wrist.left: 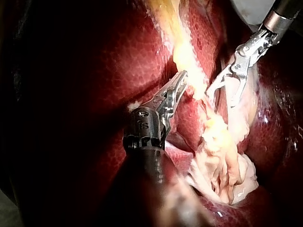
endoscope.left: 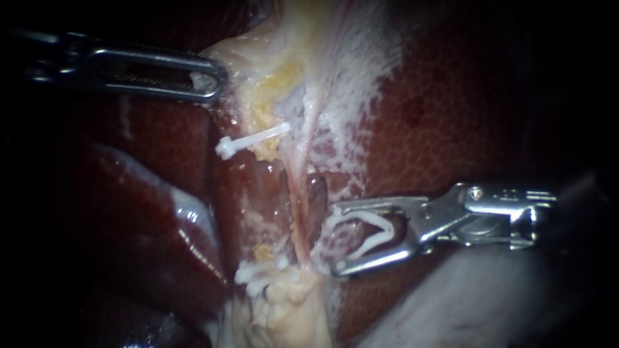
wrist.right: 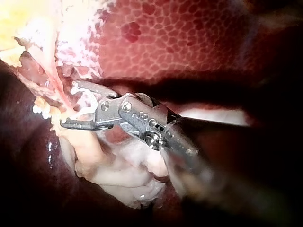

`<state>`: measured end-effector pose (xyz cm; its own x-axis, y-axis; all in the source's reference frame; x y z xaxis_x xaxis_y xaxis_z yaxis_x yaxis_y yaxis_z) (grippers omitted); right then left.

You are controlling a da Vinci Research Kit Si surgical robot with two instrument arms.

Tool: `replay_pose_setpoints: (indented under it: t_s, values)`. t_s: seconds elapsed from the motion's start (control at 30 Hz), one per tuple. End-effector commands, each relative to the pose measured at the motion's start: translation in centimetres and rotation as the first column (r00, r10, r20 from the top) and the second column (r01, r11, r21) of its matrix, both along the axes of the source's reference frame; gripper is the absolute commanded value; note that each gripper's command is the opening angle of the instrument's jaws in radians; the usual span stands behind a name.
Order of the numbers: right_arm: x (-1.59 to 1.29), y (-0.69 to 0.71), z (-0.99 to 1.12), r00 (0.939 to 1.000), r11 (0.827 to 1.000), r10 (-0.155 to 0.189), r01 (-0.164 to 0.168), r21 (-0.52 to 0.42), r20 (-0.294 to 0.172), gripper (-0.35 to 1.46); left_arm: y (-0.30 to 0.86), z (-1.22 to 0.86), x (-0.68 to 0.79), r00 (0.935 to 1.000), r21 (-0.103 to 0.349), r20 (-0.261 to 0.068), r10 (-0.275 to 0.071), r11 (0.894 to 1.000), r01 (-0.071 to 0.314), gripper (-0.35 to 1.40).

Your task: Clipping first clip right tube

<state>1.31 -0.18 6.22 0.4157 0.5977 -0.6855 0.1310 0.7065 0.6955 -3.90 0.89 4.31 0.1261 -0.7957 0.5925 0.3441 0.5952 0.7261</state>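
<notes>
While the left instrument (endoscope.left: 216, 80) clenched pale tissue (endoscope.left: 258, 58) above, the right instrument (endoscope.left: 335, 240) carried a white clip (endoscope.left: 371, 235) in its wide-spread jaws, just beside the right tube (endoscope.left: 298, 206), not yet around it. Likely risks: closing short would pinch only part of the tube; drifting low would foul the lower clips (endoscope.left: 261, 274); slack traction would let the tube slip out.

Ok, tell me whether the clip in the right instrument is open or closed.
Open: the clip spreads its white legs in a V between the right instrument's jaws, short of the tube.
</notes>
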Motion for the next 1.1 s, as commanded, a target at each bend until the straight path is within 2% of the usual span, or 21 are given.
replay_pose_setpoints:
  t_s: [0.03, 0.2, 0.27, 0.43, 0.57, 0.87, 0.97, 1.1]
  values:
    - [0.01, 0.01, 0.04, 1.0000, 1.000, -0.003, 0.003, -0.001, -0.001, 0.60, 0.00, -0.01, 0.00, 1.0000, -0.001, 0.000, 0.001, 1.000, -0.001, -0.35]
    - [0.14, 0.02, 0.17, 1.0000, 1.000, -0.010, 0.010, 0.008, 0.000, 0.60, -0.01, -0.02, 0.01, 1.0000, -0.001, 0.000, 0.001, 1.000, -0.001, -0.35]
    - [0.21, 0.01, 0.19, 0.9997, 1.000, -0.022, 0.022, 0.013, -0.004, 0.60, -0.01, -0.02, 0.01, 1.0000, -0.001, 0.000, 0.001, 1.000, -0.001, -0.35]
    - [0.33, -0.06, 0.13, 0.9980, 0.998, -0.056, 0.057, 0.030, -0.028, 0.60, -0.02, -0.03, 0.02, 1.0000, -0.001, 0.000, 0.001, 1.000, -0.001, -0.35]
    - [0.41, -0.12, 0.05, 0.9961, 0.996, -0.061, 0.065, 0.065, -0.065, 0.60, -0.02, -0.02, 0.02, 1.0000, -0.001, 0.000, 0.001, 1.000, -0.001, -0.35]
    - [0.51, -0.16, -0.01, 0.9890, 0.986, -0.087, 0.102, 0.131, -0.120, 0.60, -0.02, -0.03, 0.02, 1.0000, -0.001, 0.000, 0.002, 1.000, -0.002, -0.35]
    - [0.50, -0.16, -0.01, 0.9851, 0.979, -0.102, 0.125, 0.163, -0.138, 0.59, -0.02, -0.02, 0.03, 1.0000, -0.001, 0.000, 0.002, 1.000, -0.002, -0.35]
    - [0.50, -0.16, 0.00, 0.9766, 0.967, -0.129, 0.163, 0.197, -0.172, 0.57, -0.01, -0.02, 0.03, 1.0000, -0.001, 0.001, 0.002, 1.000, -0.002, -0.35]
